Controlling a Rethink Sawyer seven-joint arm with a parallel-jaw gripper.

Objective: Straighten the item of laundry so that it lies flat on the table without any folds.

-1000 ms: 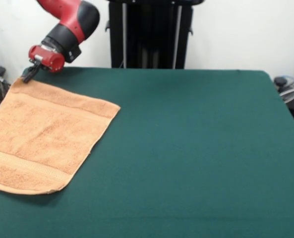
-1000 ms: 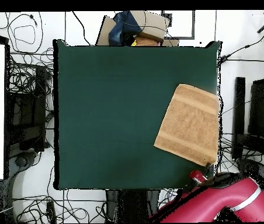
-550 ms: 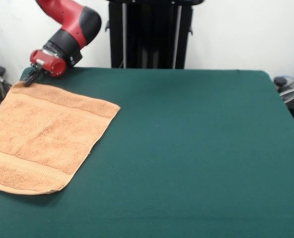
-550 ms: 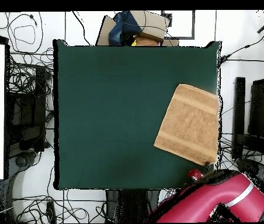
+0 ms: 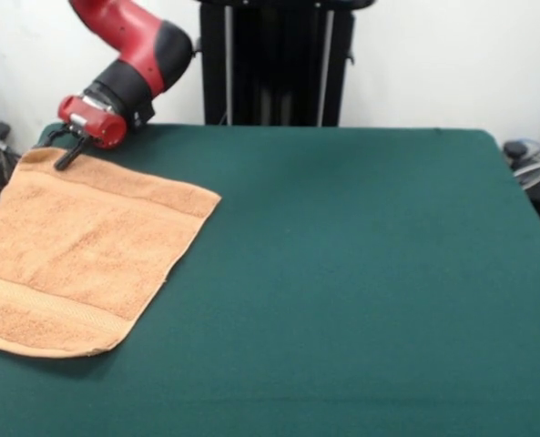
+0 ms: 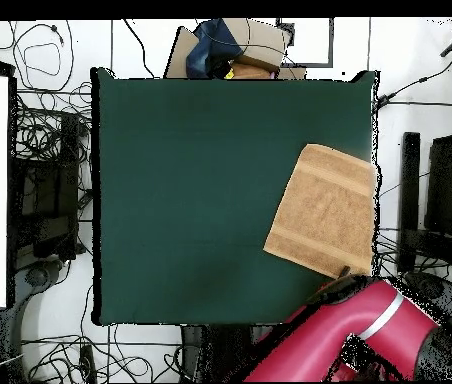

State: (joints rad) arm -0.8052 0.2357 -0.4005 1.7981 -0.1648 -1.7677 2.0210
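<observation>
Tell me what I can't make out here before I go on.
- Front view: the towel runs off the picture's left edge, so its left corner is cut off.
- Overhead view: the arm covers the towel's corner nearest the base, and the tool.
- Front view: whether the tool touches the towel; too small to tell.

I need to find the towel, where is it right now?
In the front view the towel lies flat at the table's left edge, its far corner by the gripper.
</observation>
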